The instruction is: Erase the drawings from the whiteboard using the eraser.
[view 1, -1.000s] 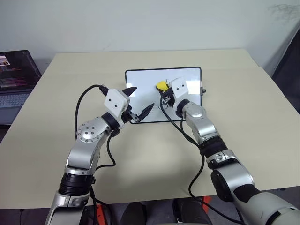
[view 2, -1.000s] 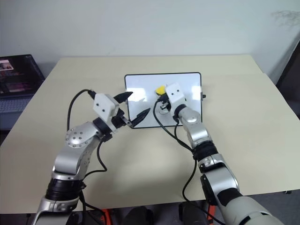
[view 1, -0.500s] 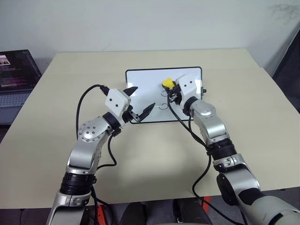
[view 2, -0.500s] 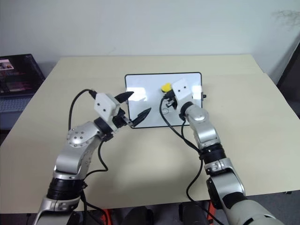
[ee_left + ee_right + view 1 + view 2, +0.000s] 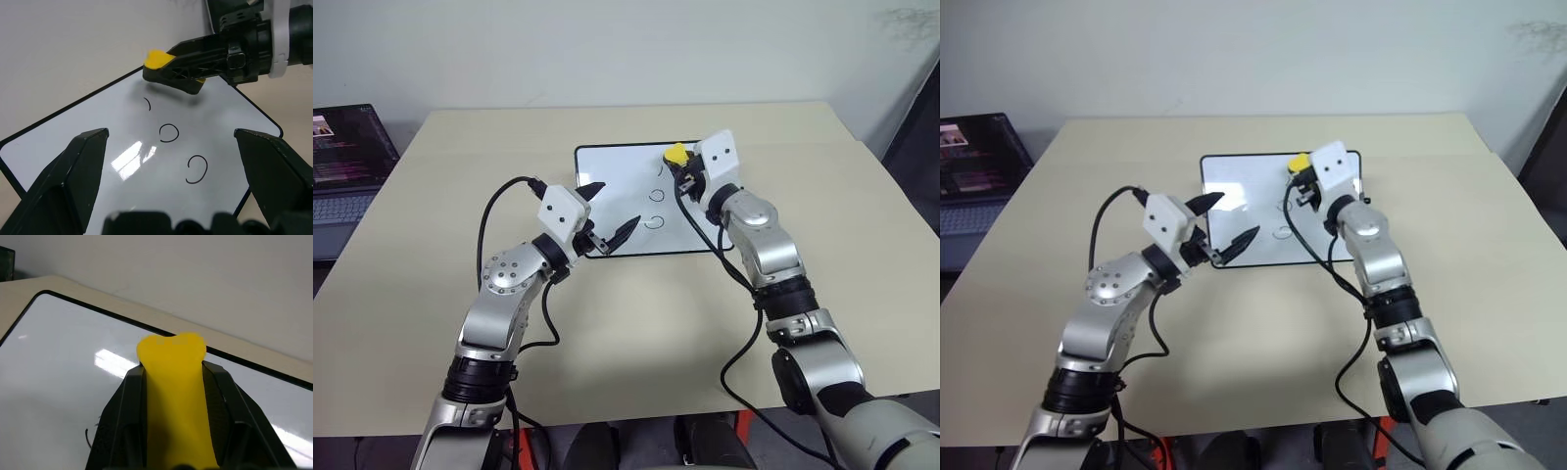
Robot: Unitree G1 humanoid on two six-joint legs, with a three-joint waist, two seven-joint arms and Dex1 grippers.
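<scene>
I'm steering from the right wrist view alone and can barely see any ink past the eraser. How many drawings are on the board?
Observer: Three drawings in a column: a short arc, a nearly closed circle and an open loop.
Operator: Where is the eraser relative to them?
Observer: The eraser sits in the shut right gripper near the whiteboard's far edge, just beyond the arc.
Operator: Is the other arm in my way?
Observer: The left gripper hovers open over the board's near left corner, to the left of the column.
</scene>
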